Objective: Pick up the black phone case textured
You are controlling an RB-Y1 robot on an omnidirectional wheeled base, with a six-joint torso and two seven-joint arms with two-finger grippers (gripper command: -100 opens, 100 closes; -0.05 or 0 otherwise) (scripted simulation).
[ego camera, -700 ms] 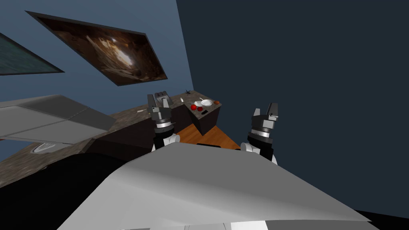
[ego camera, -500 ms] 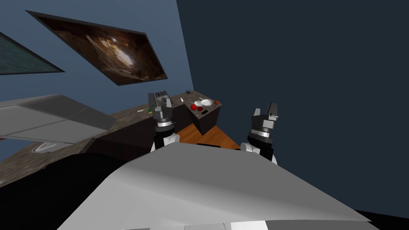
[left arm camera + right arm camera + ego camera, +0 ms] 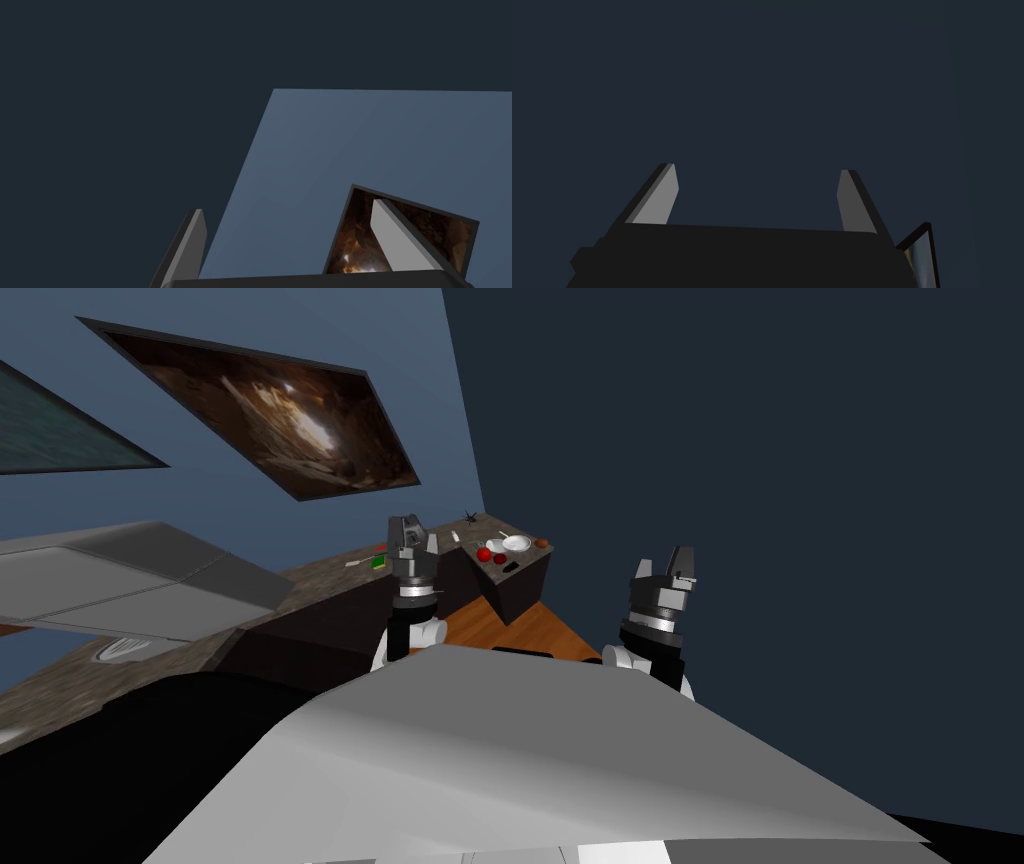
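The right end effector [image 3: 666, 560] holds its 2 thin light grey fingers apart with nothing between them. The left end effector [image 3: 409, 530], raised in front of the dark speckled stone surface [image 3: 320, 578], is likewise spread and empty. Farther off, on that surface's end section by the wall corner, the small flat black phone case [image 3: 511, 569] lies near 2 round red fruits [image 3: 484, 556] and a white bowl [image 3: 517, 545], well apart from both end effectors.

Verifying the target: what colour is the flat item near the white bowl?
Black; the phone case shows best in head view.
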